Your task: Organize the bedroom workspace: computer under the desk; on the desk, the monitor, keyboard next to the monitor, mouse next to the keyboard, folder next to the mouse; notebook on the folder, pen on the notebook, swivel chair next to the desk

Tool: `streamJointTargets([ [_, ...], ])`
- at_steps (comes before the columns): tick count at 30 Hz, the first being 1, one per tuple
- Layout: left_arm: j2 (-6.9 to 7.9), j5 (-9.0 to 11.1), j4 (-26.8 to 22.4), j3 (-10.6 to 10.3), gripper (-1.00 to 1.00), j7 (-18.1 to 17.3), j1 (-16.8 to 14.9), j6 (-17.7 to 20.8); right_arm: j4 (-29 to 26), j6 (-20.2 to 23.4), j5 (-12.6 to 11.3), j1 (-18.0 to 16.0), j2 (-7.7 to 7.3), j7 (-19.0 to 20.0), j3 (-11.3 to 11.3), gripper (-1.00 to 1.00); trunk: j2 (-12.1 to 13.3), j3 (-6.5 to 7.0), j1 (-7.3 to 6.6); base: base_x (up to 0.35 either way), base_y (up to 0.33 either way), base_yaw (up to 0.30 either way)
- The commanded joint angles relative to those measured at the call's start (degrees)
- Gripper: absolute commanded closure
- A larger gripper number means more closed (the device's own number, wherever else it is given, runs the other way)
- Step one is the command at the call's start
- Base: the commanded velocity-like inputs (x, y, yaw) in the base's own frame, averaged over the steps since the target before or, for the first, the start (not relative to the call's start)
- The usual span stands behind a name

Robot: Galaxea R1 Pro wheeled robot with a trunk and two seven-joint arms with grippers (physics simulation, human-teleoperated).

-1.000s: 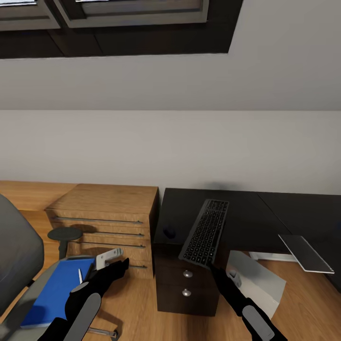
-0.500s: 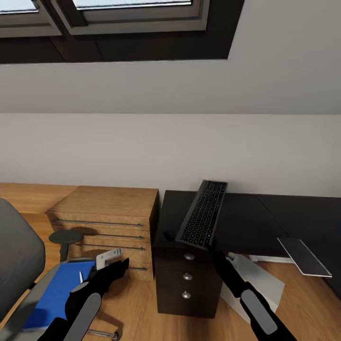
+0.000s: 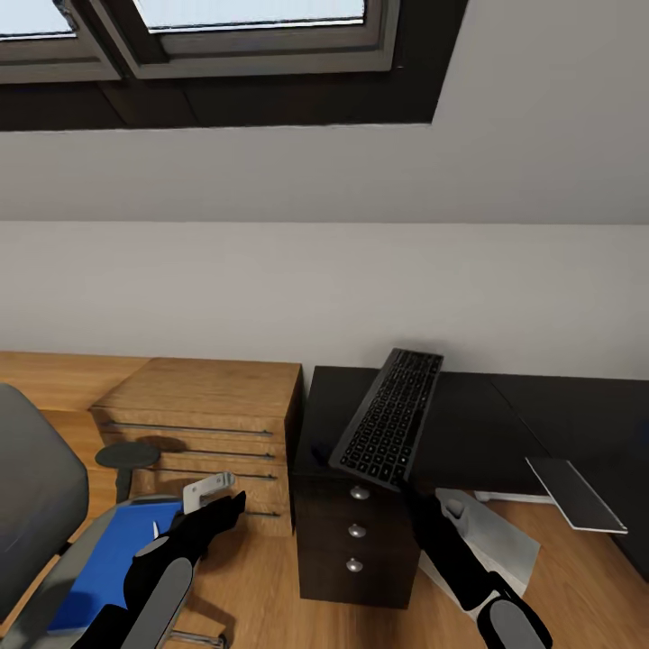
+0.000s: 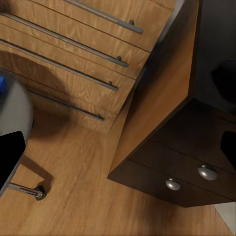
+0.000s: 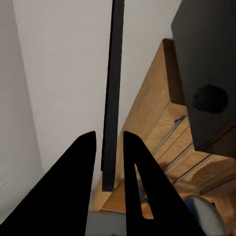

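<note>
My right gripper [image 3: 404, 487] is shut on the near end of the dark keyboard [image 3: 389, 419], which it holds tilted in the air above the left end of the black desk [image 3: 487, 424]. In the right wrist view the keyboard [image 5: 112, 88] stands edge-on between the fingers [image 5: 73, 187]. The black mouse [image 5: 210, 97] lies on the desk near its left edge. The blue folder [image 3: 113, 559] rests on the seat of the grey swivel chair [image 3: 27, 491], with the white pen [image 3: 154, 530] on it. My left gripper [image 3: 231, 501] hangs open beside the folder. The light grey computer [image 3: 491, 536] sits on the floor under the desk.
A wooden drawer chest [image 3: 203, 415] stands left of the desk, against the wall. A dark cabinet with round knobs [image 3: 356, 536] sits under the desk's left end. A flat grey slab [image 3: 577, 494] juts out below the desk at right. Wooden floor lies between chair and cabinet.
My right gripper has raised the keyboard and carried it a little further over the desk. The head view has tilted slightly upward. The left arm has stayed put.
</note>
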Motion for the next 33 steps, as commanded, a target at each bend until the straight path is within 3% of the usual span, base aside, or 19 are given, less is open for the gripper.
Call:
streamJointTargets([
  [1, 0.06, 0.6, -0.1, -0.1, -1.0, 0.6, -0.1, 0.0, -0.2, 0.2, -0.9, 0.1, -0.06, 0.1, 0.0, 1.0, 0.4, 0.12, -0.22, 0.0, 0.0, 0.0],
  [4, 0.06, 0.6, -0.1, -0.1, -1.0, 0.6, -0.1, 0.0, -0.9, 1.0, -3.2, 0.5, -0.18, -0.4, 0.1, 1.0, 1.6, 0.66, -0.88, 0.0, 0.0, 0.0],
  [9, 0.06, 0.6, -0.1, -0.1, -1.0, 0.6, -0.1, 0.0, -1.5, 3.8, -5.1, 0.6, -0.24, -1.0, 0.1, 1.0, 3.6, 1.55, -1.98, 0.0, 0.0, 0.0],
  [16, 0.06, 0.6, -0.1, -0.1, -1.0, 0.6, -0.1, 0.0, -1.3, 4.5, -5.5, 0.6, -0.26, 0.0, 0.0, 1.0, 6.4, 2.81, -3.52, 0.0, 0.0, 0.0],
  [20, 0.06, 0.6, -0.1, -0.1, -1.0, 0.5, -0.1, 0.1, -1.3, 4.8, -7.6, 0.6, -0.76, -0.2, -0.1, 1.0, 8.0, 3.53, -4.4, 0.0, 0.0, 0.0],
  [30, 0.06, 0.6, -0.1, -0.1, -1.0, 0.5, -0.1, 0.1, -1.1, 4.7, -8.8, 0.6, -1.58, 0.0, -1.1, 1.0, 12.0, 5.32, -6.59, 0.0, 0.0, 0.0],
  [33, 0.1, 0.6, -0.1, -0.1, -1.0, 0.5, -0.1, 0.1, -1.1, 4.6, -8.9, 0.6, -1.73, -0.3, -1.2, 1.0, 12.0, 5.32, -6.59, 0.0, 0.0, -0.16],
])
